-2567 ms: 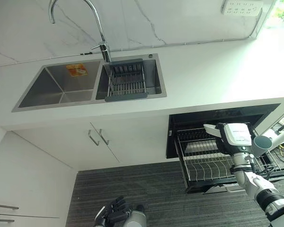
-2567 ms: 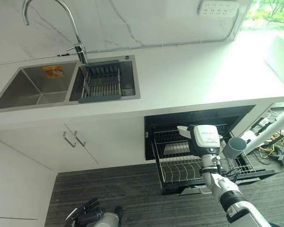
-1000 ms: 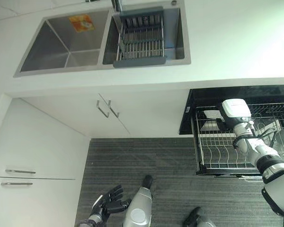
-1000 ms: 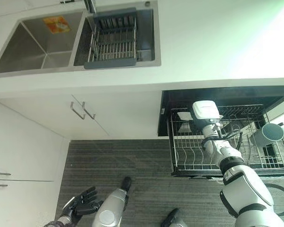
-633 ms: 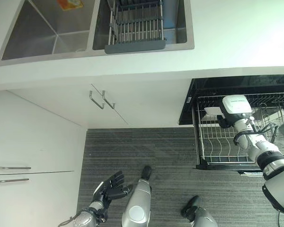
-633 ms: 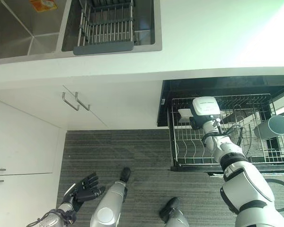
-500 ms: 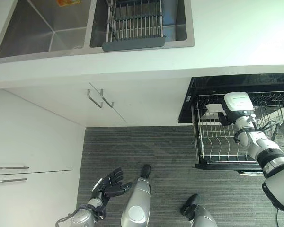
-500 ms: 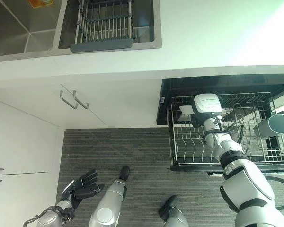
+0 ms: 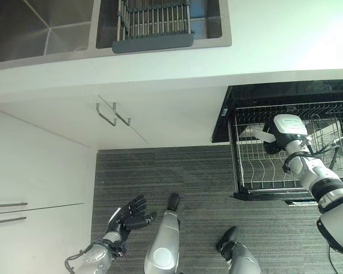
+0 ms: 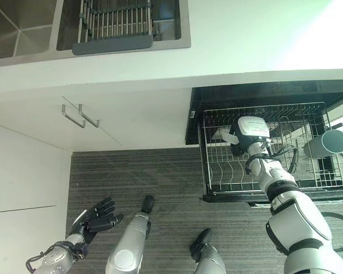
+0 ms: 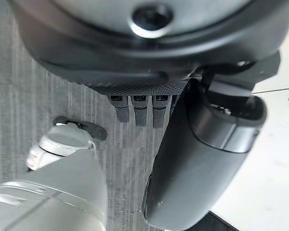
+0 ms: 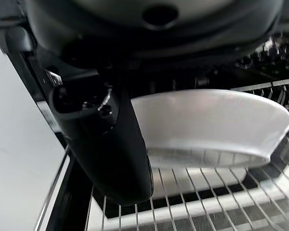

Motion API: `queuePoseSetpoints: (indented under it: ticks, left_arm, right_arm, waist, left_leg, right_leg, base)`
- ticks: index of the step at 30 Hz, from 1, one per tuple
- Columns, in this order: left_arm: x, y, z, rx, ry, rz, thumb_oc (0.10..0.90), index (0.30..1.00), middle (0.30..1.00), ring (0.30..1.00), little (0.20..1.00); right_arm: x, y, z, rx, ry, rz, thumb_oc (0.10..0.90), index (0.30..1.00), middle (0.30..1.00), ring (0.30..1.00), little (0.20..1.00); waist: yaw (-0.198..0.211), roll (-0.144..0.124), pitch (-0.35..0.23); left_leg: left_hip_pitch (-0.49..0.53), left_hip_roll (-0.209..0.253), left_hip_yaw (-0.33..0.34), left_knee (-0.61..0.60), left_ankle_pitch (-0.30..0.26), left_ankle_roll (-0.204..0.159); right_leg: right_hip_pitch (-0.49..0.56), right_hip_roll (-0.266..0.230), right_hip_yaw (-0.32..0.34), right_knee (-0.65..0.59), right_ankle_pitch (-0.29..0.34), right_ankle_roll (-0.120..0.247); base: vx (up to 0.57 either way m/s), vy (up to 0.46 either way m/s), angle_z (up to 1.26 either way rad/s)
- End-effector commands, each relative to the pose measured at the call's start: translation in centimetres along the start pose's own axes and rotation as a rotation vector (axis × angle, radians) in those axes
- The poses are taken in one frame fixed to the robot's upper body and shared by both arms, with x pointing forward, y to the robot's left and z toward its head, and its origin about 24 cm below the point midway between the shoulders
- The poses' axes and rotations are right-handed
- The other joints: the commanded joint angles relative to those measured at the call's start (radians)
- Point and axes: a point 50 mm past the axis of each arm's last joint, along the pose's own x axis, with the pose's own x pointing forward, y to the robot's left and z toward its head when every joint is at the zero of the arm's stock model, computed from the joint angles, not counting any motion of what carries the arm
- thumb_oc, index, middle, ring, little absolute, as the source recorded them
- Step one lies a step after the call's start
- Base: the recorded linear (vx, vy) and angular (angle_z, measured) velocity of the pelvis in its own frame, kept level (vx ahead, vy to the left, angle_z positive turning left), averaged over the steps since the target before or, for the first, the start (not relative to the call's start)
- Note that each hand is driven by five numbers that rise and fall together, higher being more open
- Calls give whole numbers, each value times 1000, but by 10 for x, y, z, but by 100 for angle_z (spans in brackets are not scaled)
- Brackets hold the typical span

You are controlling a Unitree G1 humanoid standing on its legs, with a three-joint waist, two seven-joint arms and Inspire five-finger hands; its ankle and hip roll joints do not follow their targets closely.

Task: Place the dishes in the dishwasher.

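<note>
Pinched at its rim by the right hand [image 12: 103, 144] just above the wires of the dishwasher rack [image 10: 217, 171], the white bowl [image 12: 209, 125] looks light, rigid, smooth and likely breakable, while the left hand [image 9: 127, 212] hangs with fingers relaxed.

no readable text, labels or numbers

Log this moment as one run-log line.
right hand: holding white dish over dishwasher rack | left hand: open, idle above floor | dish: not yet released
</note>
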Motion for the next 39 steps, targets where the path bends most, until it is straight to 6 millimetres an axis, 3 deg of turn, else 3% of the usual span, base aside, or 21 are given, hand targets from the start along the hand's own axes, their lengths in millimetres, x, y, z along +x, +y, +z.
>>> queuePoseSetpoints:
  ticks: [1, 2, 12, 21, 29, 31, 35, 39]
  left_arm:
    - [-8, 17, 18, 45, -54, 20, 800, 900, 900, 900, 900]
    - [-8, 18, 18, 47, -54, 18, 800, 900, 900, 900, 900]
    - [-2, 14, 30, 56, -79, 4, 800, 900, 900, 900, 900]
    - [-6, 18, 25, 65, -61, 12, 800, 900, 900, 900, 900]
    - [-5, 20, 25, 75, -45, 26, 800, 900, 900, 900, 900]
    - [-8, 24, 25, 79, -34, 42, 800, 900, 900, 900, 900]
    - [-11, 30, 25, 101, -16, 56, 800, 900, 900, 900, 900]
    - [-19, 40, 21, 122, 17, 97, 800, 900, 900, 900, 900]
  right_arm:
    - [10, -30, -4, 58, 27, -24, 565, 547, 547, 547, 547]
    - [10, -27, -3, 69, 26, -10, 800, 900, 900, 900, 900]
    - [11, -21, 1, 102, 46, 33, 800, 900, 900, 900, 900]
    - [11, -25, -4, 154, 80, 19, 800, 900, 900, 900, 900]
    - [7, -25, -27, 308, 281, 38, 800, 900, 900, 900, 900]
    - [4, -24, -37, 488, 381, 122, 800, 900, 900, 900, 900]
    - [1, -23, -40, 686, 369, 198, 800, 900, 900, 900, 900]
    - [-11, -14, -46, 914, 319, 384, 800, 900, 900, 900, 900]
  waist:
    - [11, 5, -7]
    - [11, 4, -6]
    - [8, 1, 2]
    - [4, -11, -2]
    - [-2, -30, -16]
    - [-4, -49, -27]
    - [-7, -75, -44]
    - [-27, -109, -74]
  left_leg:
    - [-53, 5, -39, 63, -94, 11]
    - [-53, 5, -40, 63, -94, 11]
    - [-56, 8, -37, 63, -94, 9]
    - [-46, 12, -31, 63, -97, 9]
    - [-22, 20, -23, 63, -105, 9]
    - [-4, 25, -18, 63, -110, 7]
    - [22, 33, -11, 63, -118, 5]
    - [70, 45, 0, 63, -130, 4]
  right_leg:
    - [9, -1, 39, -50, 7, 41]
    - [9, -1, 39, -50, 7, 41]
    - [0, 1, 46, -50, 13, 44]
    - [4, 9, 52, -50, 15, 44]
    - [23, 18, 58, -50, 14, 43]
    - [39, 24, 61, -50, 12, 42]
    - [63, 31, 61, -50, 8, 40]
    - [97, 44, 70, -50, 4, 40]
  base:
    - [0, 0, 0]
    - [0, 0, 0]
    - [-1, -1, 0]
    - [0, 0, 0]
    - [3, -8, -1]
    - [25, -30, -13]
    - [43, -41, -6]
    - [76, -52, -6]
